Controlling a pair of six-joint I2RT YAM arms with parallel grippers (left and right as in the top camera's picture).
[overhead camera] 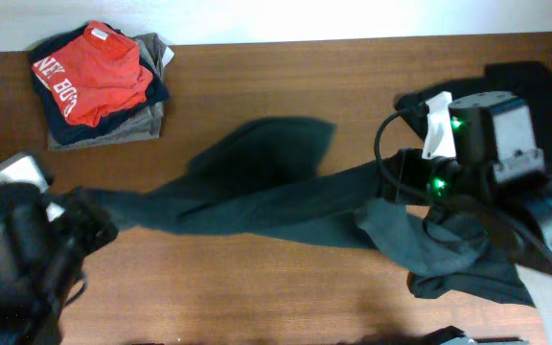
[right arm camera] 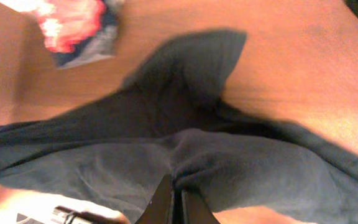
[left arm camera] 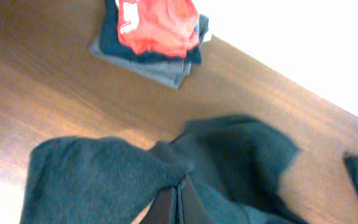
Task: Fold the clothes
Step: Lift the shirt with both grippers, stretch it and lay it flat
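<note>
Below and right of the folded stack (overhead camera: pixel 99 86), a dark green garment (overhead camera: pixel 257 192) stretches across the wooden table (overhead camera: pixel 286 77). The left gripper (left arm camera: pixel 178 196) pinches the end beneath the stack, and the right gripper (right arm camera: pixel 174 194) clamps the end far to the stack's right.

dark grey-green garment (overhead camera: pixel 257 192) stretched, twisted left to right; folded pile (overhead camera: pixel 113 123) far left, red shirt (overhead camera: pixel 92 62) topmost.

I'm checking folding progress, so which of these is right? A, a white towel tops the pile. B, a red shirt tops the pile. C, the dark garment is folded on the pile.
B: the red shirt lies on top of the pile, while the dark garment stretches unfolded across the table.
</note>
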